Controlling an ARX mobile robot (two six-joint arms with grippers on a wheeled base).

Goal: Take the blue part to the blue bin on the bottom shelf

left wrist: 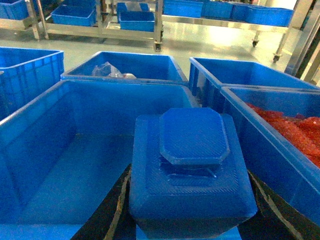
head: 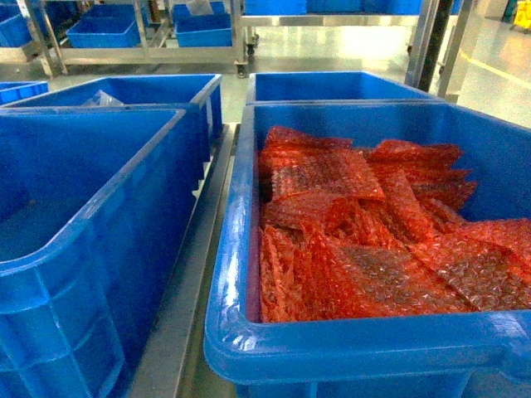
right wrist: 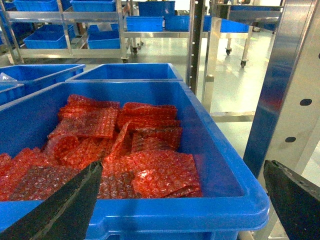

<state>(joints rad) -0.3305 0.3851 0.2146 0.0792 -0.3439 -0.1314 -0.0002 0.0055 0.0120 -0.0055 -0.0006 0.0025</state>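
Where the left wrist camera looks down over its own fingers, the blue part [left wrist: 192, 170] fills the near middle of the view: a squat, ribbed block with an octagonal raised cap on top, held between the dark fingers [left wrist: 107, 215] of the left gripper [left wrist: 192, 220], which press against its lower sides. It hangs above the near edge of an empty blue bin [left wrist: 55, 165], whose smooth floor shows to the left of the part. Beyond that bin stands another blue bin [left wrist: 135, 67] holding a crumpled clear plastic bag [left wrist: 107, 70], and to the right a further blue bin [left wrist: 250, 75] sits behind the one filled with red bubble-wrap pouches [left wrist: 295, 127].

In the head view neither the part nor either gripper appears; the empty bin [head: 91, 215] lies on the left and the pouch bin [head: 241, 249] on the right, with a metal strip [head: 195, 274] between them.

The right gripper [right wrist: 185, 200] hovers at the near rim of the pouch bin [right wrist: 225, 170], its two dark fingers [right wrist: 65, 205] spread wide with nothing between them. A grey metal upright [right wrist: 295, 85] stands just to the right, and wheeled shelving racks [right wrist: 70, 25] with more blue bins line the far floor.
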